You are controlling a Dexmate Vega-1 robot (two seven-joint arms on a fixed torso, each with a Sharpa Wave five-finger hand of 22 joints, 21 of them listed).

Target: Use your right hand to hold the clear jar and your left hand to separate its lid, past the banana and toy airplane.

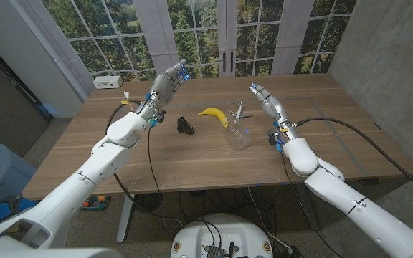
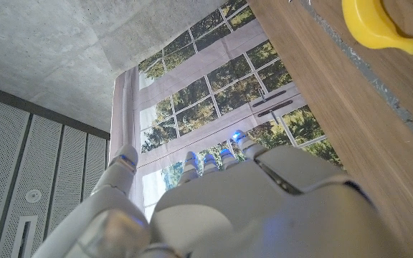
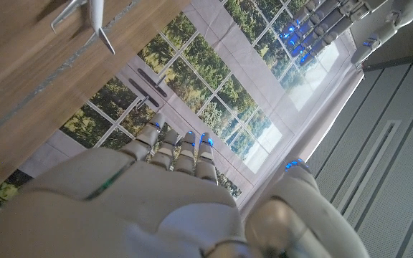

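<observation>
Head view: left hand (image 1: 167, 84) is raised in the upper centre-left of the frame, fingers extended and apart, holding nothing. Right hand (image 1: 264, 99) is raised in the upper centre-right, fingers straight, also holding nothing. The clear jar (image 1: 241, 137) lies on its side on the wooden table (image 1: 192, 154), just right of frame centre, below the toy airplane (image 1: 238, 110) and lower right of the banana (image 1: 213, 113). No hand touches the jar. Whether its lid is on cannot be told. A small black object (image 1: 186, 127) sits left of the banana. A white box (image 1: 107, 82) rests near the table's upper left corner.

Left wrist view: back of the left hand (image 2: 221, 208) in the lower frame, fingers spread, empty. The banana (image 2: 373, 27) shows at upper right on the table (image 2: 350, 122).

Right wrist view: right hand (image 3: 163, 201) in the lower frame, fingers straight, empty. The airplane (image 3: 84, 16) shows at upper left; the left hand (image 3: 335, 25) at upper right.
</observation>
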